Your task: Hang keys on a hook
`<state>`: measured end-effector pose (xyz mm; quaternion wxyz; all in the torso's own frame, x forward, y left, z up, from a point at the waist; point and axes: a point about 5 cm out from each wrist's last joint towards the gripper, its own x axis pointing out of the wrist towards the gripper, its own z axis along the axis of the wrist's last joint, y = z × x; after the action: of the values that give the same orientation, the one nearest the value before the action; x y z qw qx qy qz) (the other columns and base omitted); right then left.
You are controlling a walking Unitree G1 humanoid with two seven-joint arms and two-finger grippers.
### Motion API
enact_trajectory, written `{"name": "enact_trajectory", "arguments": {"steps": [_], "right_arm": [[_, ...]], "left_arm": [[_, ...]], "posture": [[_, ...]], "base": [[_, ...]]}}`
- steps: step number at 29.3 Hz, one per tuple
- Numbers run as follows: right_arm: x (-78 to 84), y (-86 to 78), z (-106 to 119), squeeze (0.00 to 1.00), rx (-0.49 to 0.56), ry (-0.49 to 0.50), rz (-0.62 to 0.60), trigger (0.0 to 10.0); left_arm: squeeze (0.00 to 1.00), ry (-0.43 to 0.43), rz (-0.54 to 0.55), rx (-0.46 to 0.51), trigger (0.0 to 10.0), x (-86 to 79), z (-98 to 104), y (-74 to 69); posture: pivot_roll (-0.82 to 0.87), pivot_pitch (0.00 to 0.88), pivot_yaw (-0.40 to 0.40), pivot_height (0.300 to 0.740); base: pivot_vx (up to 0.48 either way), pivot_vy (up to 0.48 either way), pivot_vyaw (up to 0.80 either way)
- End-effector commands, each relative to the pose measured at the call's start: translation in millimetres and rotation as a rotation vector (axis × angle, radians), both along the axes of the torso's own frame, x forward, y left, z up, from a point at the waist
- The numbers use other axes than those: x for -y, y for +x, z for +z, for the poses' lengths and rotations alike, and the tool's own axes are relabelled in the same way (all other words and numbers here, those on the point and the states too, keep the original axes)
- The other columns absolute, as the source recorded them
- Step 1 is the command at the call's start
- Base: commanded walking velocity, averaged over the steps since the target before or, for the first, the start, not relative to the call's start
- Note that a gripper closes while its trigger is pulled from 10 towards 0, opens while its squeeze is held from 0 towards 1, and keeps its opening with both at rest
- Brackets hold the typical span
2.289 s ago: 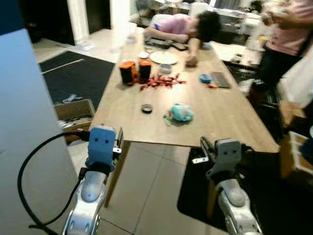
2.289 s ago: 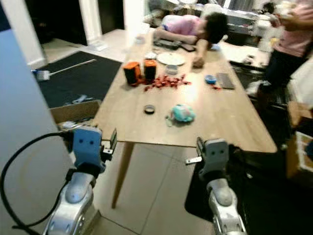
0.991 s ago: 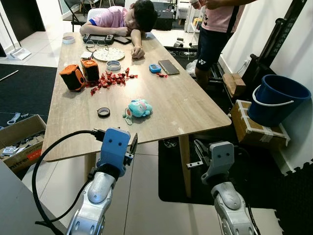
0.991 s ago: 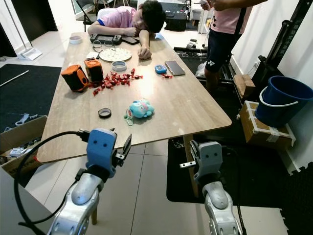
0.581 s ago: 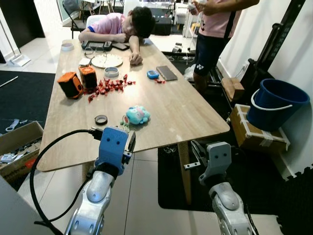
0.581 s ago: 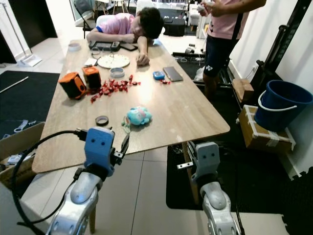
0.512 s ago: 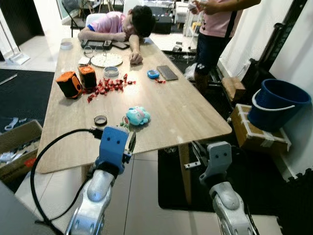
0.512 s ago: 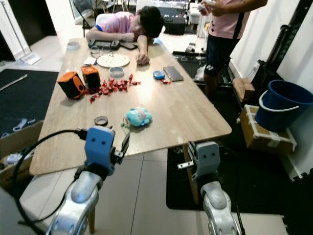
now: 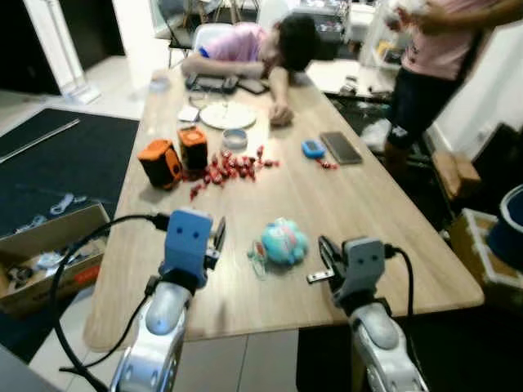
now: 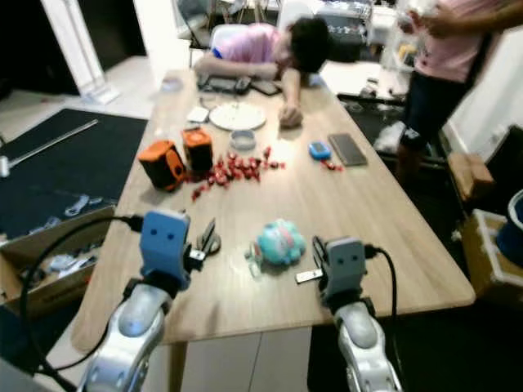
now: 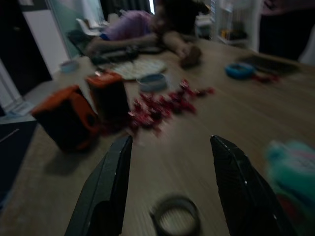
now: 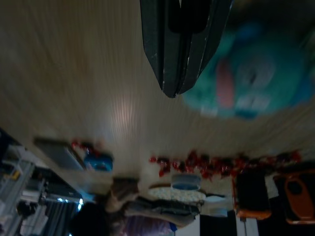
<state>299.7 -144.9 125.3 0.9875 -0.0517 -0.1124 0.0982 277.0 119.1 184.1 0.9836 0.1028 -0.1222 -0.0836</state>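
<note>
Long wooden desk (image 9: pixel 351 204) in a busy home room, a touch blurred.

Pale tiled floor (image 9: pixel 98 90) running off at 11 o'clock, with a dark rug (image 9: pixel 57 163) at 9 o'clock and an open cardboard box (image 9: pixel 49 261) of clutter at 8. Over at 3 o'clock, another box (image 9: pixel 490 253) and a blue bucket's (image 9: pixel 511 224) edge. A person (image 9: pixel 245 45) slumps at the far end, 12 o'clock; another (image 9: pixel 433 57) stands at 1.
</note>
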Motion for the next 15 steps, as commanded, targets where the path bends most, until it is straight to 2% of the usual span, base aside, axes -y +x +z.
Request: {"name": "enact_trajectory", "arguments": {"steps": [1, 5, 11, 15], "right_arm": [[0.0, -2.8, -6.5, 0.0, -0.023, 0.003, -0.004, 10.0], [-0.1, -3.0, -6.6, 0.0, -0.023, 0.003, -0.005, 10.0], [1.2, -3.5, -6.1, 0.0, -0.021, 0.0, -0.006, 10.0], [3.5, -2.1, -3.7, 0.0, -0.013, 0.001, -0.014, 10.0]], "left_arm": [[0.0, -0.002, 0.006, -0.035, 10.0, -1.6, -7.0, -1.6], [0.0, -0.002, -0.025, -0.042, 10.0, -2.6, -4.7, -3.4], [0.0, 0.109, -0.265, -0.068, 10.0, -1.9, 4.7, -19.8], [0.0, 0.13, -0.373, -0.082, 10.0, 0.6, 13.0, -28.2]], "posture": [[0.18, 0.132, -0.019, 0.74], [0.17, 0.131, -0.018, 0.74], [0.18, 0.134, -0.014, 0.74], [0.18, 0.134, -0.011, 0.74]], "base": [[0.266, 0.0, 0.0], [0.0, 0.0, 0.0], [0.0, 0.0, 0.0], [0.0, 0.0, 0.0]]}}
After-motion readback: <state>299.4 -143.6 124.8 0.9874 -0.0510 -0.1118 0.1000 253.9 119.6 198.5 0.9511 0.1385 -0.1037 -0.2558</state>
